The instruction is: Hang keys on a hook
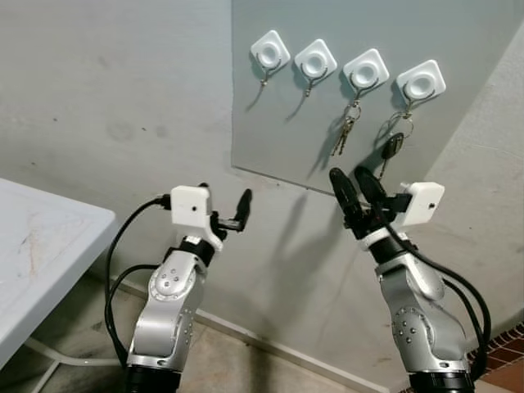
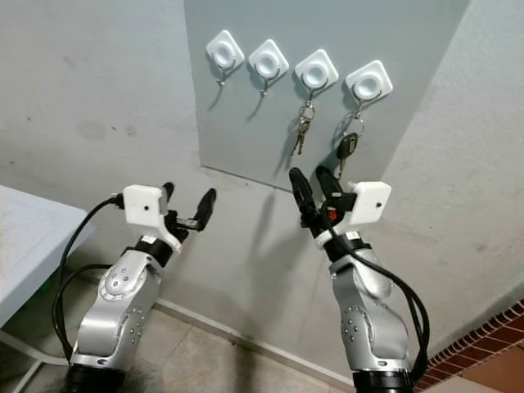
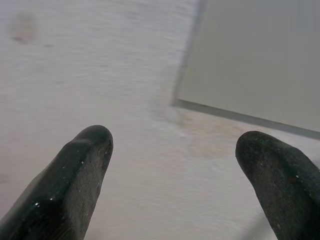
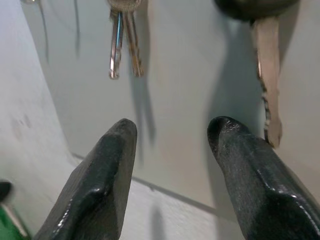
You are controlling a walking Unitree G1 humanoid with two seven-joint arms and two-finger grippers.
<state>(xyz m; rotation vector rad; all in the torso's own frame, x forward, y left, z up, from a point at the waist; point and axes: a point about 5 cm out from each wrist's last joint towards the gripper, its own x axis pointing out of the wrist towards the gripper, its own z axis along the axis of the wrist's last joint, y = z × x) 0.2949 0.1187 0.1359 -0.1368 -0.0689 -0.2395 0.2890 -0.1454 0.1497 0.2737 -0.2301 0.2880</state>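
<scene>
A grey panel (image 1: pixel 270 123) on the wall carries several white hooks in a row. The two leftmost hooks (image 1: pixel 270 51) (image 1: pixel 315 59) are bare. A bunch of silver keys (image 1: pixel 345 135) hangs from the third hook (image 1: pixel 366 70). A black-headed key (image 1: pixel 392 147) hangs from the fourth hook (image 1: pixel 421 81). My right gripper (image 1: pixel 350 176) is open and empty, pointing toward the panel just below the black-headed key. In the right wrist view the silver keys (image 4: pixel 122 45) and the other key's blade (image 4: pixel 267 75) hang above my fingertips. My left gripper (image 1: pixel 225 196) is open and empty, by the panel's lower left corner.
A white table (image 1: pixel 41 246) stands at the left, its corner close to my left arm. The plastered wall is directly ahead, with a skirting along the floor. Red brick paving (image 1: pixel 508 352) shows at the bottom right.
</scene>
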